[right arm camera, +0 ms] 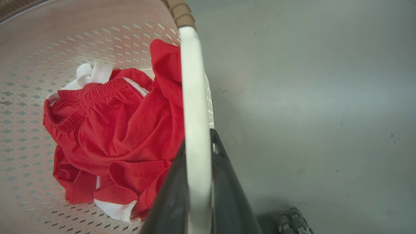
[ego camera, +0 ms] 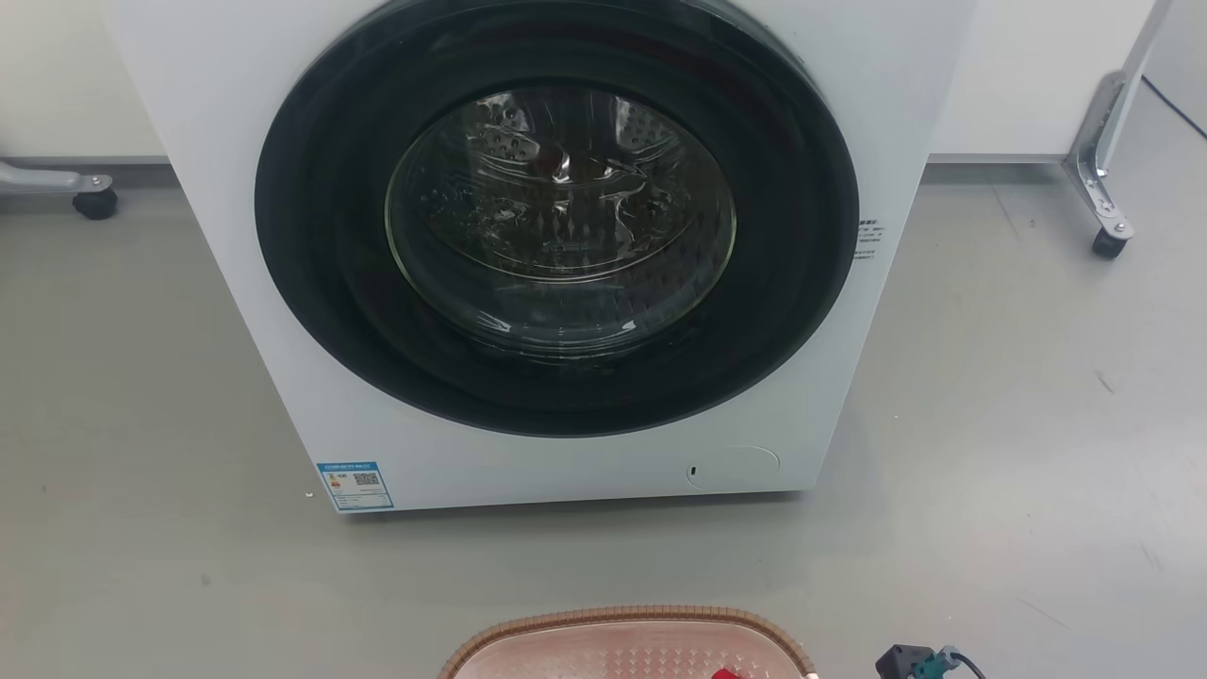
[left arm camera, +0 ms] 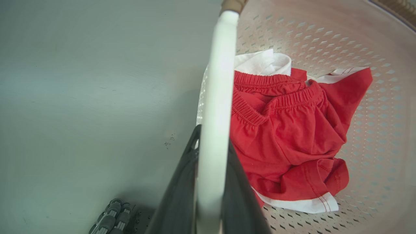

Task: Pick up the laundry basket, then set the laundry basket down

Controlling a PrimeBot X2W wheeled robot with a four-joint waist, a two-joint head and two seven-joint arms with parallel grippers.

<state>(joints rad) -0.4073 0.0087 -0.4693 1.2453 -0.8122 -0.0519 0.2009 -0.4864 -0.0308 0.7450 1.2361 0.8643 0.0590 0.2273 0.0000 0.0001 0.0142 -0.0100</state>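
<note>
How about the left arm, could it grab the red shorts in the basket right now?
Probably not: the left gripper is clamped on the white handle of the laundry basket. The red shorts lie uncovered beside it, but it must let go.

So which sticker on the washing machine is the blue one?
The rectangular blue-bordered sticker at the bottom left corner of the white front-loading washing machine. The other label, right of the round dark door, is only tiny dark print.
</note>
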